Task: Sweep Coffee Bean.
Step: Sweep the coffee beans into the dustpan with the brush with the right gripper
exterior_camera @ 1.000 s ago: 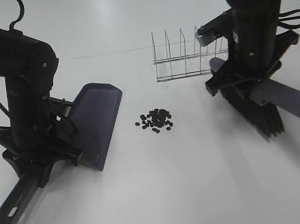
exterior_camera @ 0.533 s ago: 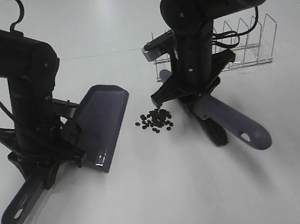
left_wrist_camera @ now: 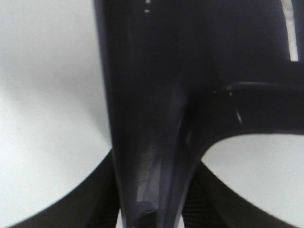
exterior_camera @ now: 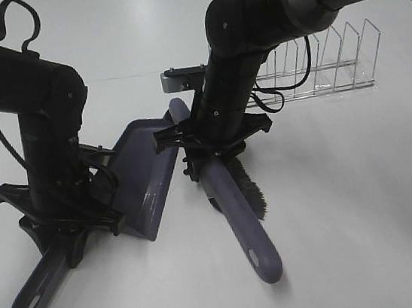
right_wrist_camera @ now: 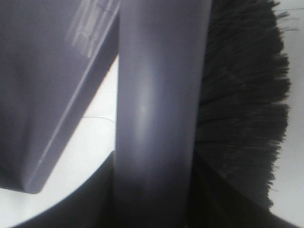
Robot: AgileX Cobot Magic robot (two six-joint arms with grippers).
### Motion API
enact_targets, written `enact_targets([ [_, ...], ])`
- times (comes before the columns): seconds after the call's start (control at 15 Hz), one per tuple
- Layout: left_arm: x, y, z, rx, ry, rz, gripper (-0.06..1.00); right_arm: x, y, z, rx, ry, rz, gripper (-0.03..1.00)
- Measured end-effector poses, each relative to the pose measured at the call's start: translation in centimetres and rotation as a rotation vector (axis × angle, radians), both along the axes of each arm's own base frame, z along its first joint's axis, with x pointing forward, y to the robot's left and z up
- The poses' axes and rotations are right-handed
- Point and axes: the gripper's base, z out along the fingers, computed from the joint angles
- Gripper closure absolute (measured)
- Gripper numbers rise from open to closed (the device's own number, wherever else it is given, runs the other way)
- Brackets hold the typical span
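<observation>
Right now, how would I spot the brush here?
Start at the wire rack at the back of the white table. In front of its left end, the right arm holds the brush beside the dustpan. Only it has black bristles.

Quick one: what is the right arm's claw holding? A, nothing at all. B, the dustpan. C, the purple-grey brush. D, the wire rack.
C: the right claw is shut on the handle of the brush, close beside the dustpan, which the left claw holds by its handle.
</observation>
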Motion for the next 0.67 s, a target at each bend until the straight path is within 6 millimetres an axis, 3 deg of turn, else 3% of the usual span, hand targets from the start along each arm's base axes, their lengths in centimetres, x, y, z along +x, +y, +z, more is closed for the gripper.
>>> enact_targets([
  [0.4, -0.2, -0.3, 0.0, -0.031, 0.017, 0.003, 0.62, 0.2, 2.0, 0.4, 0.239, -0.008, -0.029, 0.66],
  [0.67, -0.2, -0.3, 0.0, -0.034, 0.019, -0.008, 0.62, 0.2, 2.6, 0.8, 0.303, -0.031, 0.031, 0.66],
])
